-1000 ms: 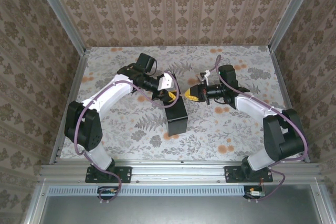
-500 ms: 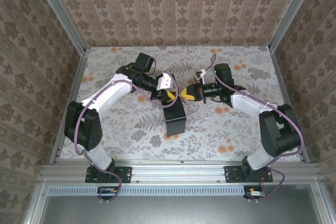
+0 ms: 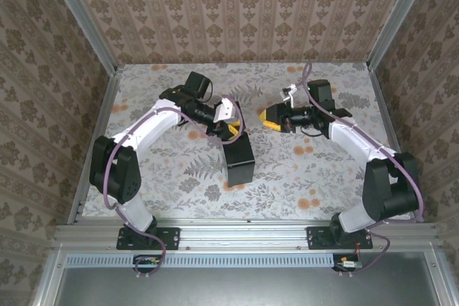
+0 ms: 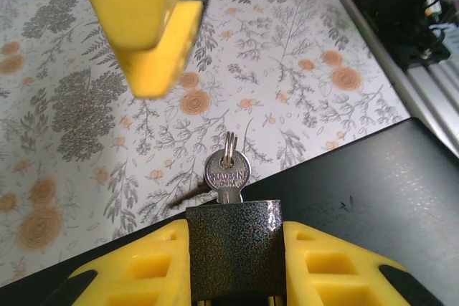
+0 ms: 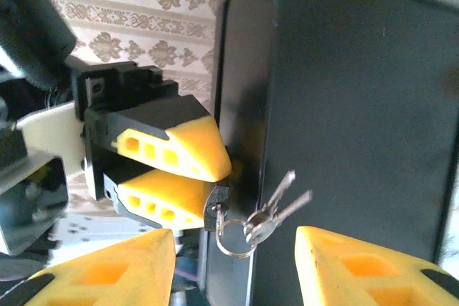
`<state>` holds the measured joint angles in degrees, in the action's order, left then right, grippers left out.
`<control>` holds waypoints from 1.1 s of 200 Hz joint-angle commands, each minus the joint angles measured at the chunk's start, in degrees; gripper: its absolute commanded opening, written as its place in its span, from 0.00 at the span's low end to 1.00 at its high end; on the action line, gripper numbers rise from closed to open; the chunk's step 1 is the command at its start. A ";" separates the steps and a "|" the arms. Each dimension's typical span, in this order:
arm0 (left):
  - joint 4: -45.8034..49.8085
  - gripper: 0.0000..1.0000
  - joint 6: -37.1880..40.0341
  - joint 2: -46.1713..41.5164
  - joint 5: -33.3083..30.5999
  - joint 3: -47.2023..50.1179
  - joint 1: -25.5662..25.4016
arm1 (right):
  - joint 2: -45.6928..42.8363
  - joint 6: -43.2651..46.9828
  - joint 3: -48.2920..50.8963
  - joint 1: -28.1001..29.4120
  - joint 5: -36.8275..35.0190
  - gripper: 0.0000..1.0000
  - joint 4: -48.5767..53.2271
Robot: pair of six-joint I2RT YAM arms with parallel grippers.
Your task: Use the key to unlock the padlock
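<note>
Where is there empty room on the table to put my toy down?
Bare table lies at the front, between the black box and the right arm, and along the back wall. The middle is crowded: the left end effector holds the padlock by the box, facing the open right end effector.
</note>
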<state>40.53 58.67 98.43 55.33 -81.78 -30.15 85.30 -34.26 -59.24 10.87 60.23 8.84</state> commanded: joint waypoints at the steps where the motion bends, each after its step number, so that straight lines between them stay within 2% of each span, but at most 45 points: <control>1: 5.30 0.08 0.19 1.81 7.66 -4.10 1.06 | -2.91 21.84 -1.54 1.15 -7.63 0.49 4.84; 23: 7.19 0.08 0.84 2.77 7.48 -5.50 1.10 | -4.44 32.50 1.00 2.73 -12.51 0.51 -1.58; 58: 8.94 0.08 1.31 3.31 6.68 -6.66 1.30 | -8.06 41.91 7.54 5.58 -13.59 0.55 -18.50; 87: 9.14 0.08 1.52 2.84 6.28 -6.39 1.43 | -5.96 52.15 4.83 8.52 -12.68 0.54 -11.05; 118: 9.01 0.08 1.19 2.51 6.01 -6.25 1.83 | -7.56 54.79 7.59 10.09 -12.73 0.53 -14.16; 158: 9.15 0.07 1.31 2.40 6.57 -6.58 1.85 | -7.81 59.84 7.65 11.61 -18.20 0.50 -11.67; 220: 9.10 0.07 1.00 2.12 6.69 -6.41 2.10 | -8.06 61.27 8.29 13.88 -20.45 0.47 -13.43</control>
<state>48.05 59.18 101.69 58.33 -86.04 -28.71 78.70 24.25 -51.88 23.81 41.56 -3.66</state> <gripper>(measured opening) 0.270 0.477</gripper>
